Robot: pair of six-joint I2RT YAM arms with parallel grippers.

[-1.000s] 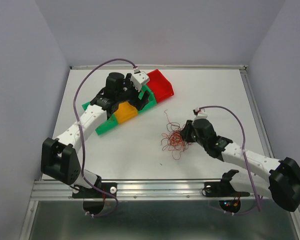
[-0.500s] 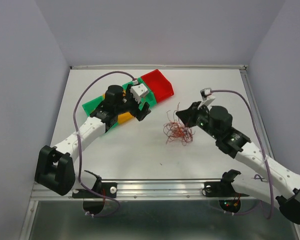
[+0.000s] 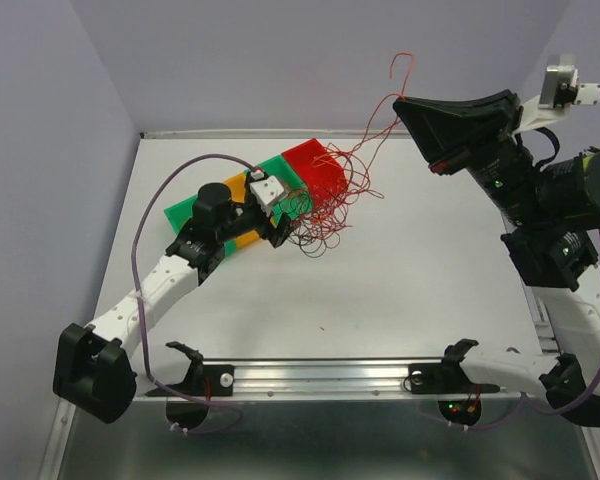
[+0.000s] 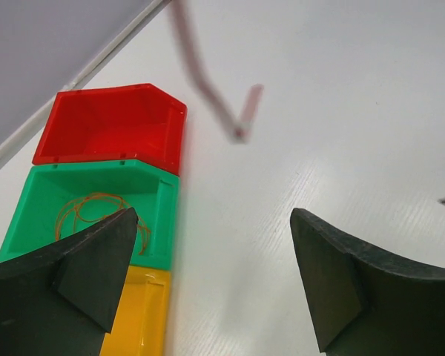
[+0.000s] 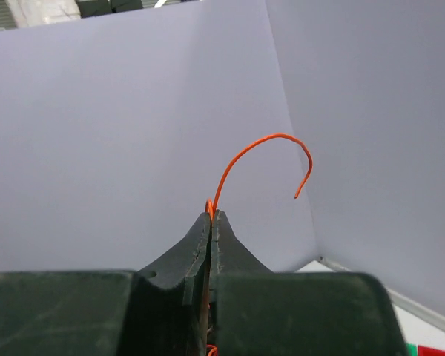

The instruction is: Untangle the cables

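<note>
the right gripper [image 3: 399, 100] sits high above the far right of the table [image 3: 420, 270], its jaws pressed together and pinching one orange strand [image 5: 259, 141] of the cables [image 3: 325, 205]. in the right wrist view the fingers meet with no gap at the right gripper [image 5: 210, 216], and the strand comes out of the tip, rises and curls over into a hook against the lilac wall. from above, that same hook shows over the gripper's tip, and below it thin red and orange wires run down and to the left in long lines to the rest of the cables, a loose bunch of loops hanging spread in front of the red bin [image 3: 302, 152] and just right of the left gripper [image 3: 283, 228]. whether the lowest loops touch the table cannot be told. the left gripper is well above the table, beside the row of bins, jaws spread wide and holding nothing; in its wrist view the left gripper [image 4: 213, 222] frames bare white table between its two dark fingers. that view shows the red bin [image 4: 104, 126] at the far end, the green bin [image 4: 52, 193] next to it and the yellow bin [image 4: 141, 319] nearest, touching in a line. a thin orange loop [image 4: 89, 211] lies coiled in the green bin. a blurred reddish wire [image 4: 200, 70] crosses the top of that view, close to the lens.
</note>
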